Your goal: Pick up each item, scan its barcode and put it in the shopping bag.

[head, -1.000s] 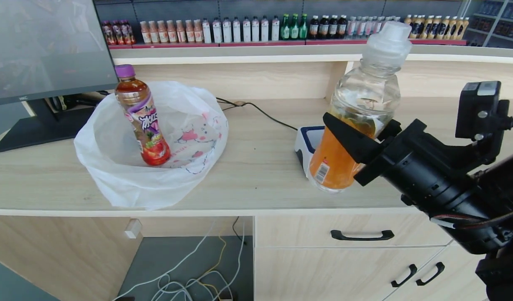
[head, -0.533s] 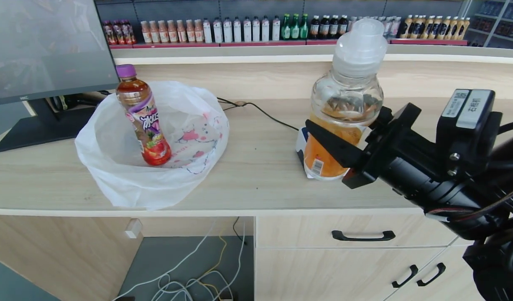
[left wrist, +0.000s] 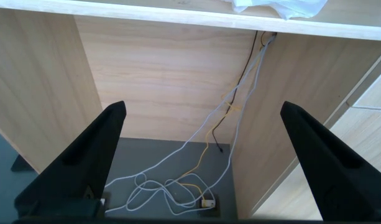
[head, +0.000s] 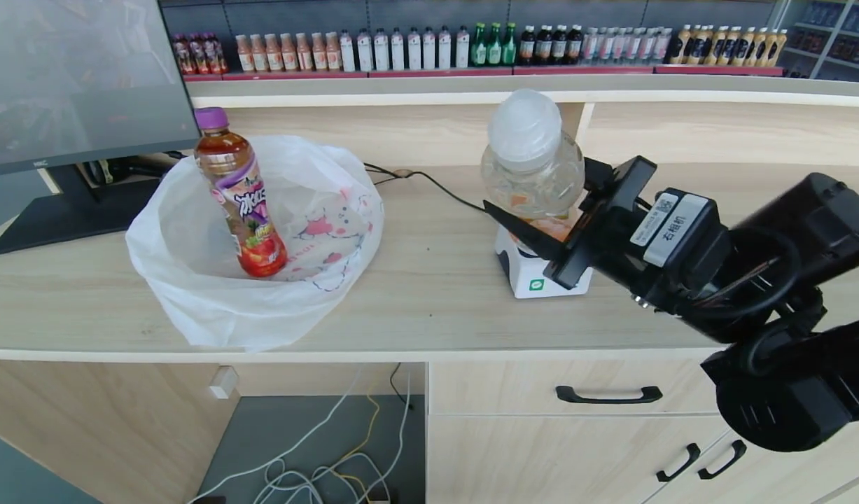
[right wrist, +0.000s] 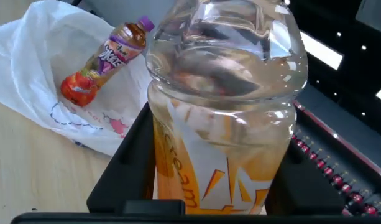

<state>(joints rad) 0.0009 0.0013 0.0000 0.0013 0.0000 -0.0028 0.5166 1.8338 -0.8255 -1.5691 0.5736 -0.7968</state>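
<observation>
Shop checkout counter (head: pixel 429 308), stocked drink shelves (head: pixel 471 49)

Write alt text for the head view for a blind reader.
The right end effector holds a clear orange-drink bottle tilted over a white scanner on a wooden counter. A purple-capped bottle stands in the shopping bag.

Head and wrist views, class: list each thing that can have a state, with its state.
orange bottle: capped, tilted, held over the scanner.
right hand: shut on the orange bottle.
left hand: open, below the counter.
tea bottle: capped, leaning inside the shopping bag.
shopping bag: mouth open.
drawers: shut.
</observation>
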